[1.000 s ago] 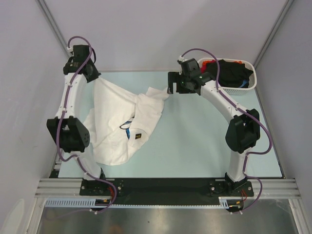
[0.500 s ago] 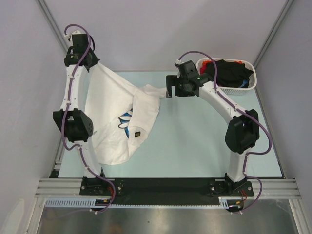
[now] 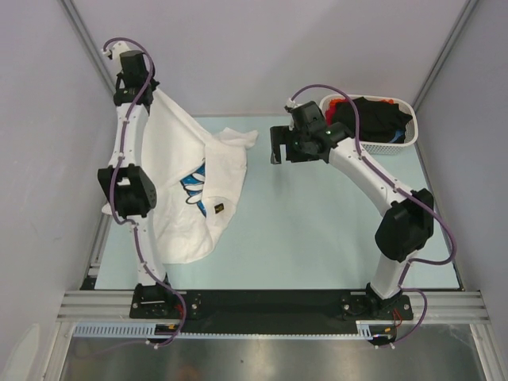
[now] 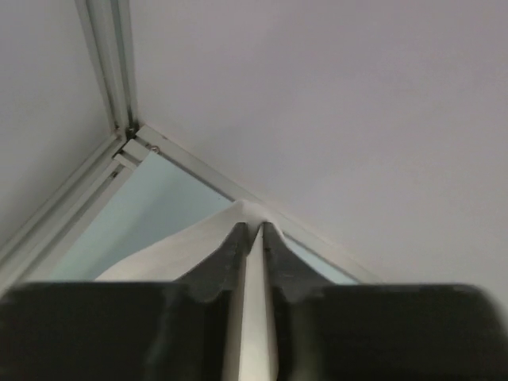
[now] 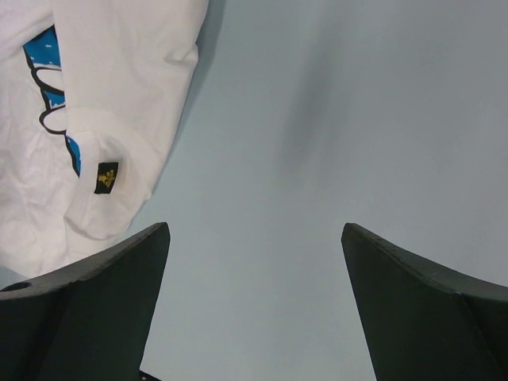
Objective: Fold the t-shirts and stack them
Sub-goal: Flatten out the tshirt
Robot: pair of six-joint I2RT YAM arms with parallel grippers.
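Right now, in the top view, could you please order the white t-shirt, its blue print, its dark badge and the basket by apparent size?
1. white t-shirt, clearly largest though partly lifted.
2. white basket.
3. blue print, partly hidden.
4. dark badge.

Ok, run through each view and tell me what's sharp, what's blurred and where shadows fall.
Top external: even, soft light, no glare, the white t-shirt sharp. Left wrist: the left gripper sits too near the lens and blurs; the frame corner behind is crisper. Right wrist: the right gripper is dark and soft-edged, the badge is sharp, and a faint shadow smudges the table.
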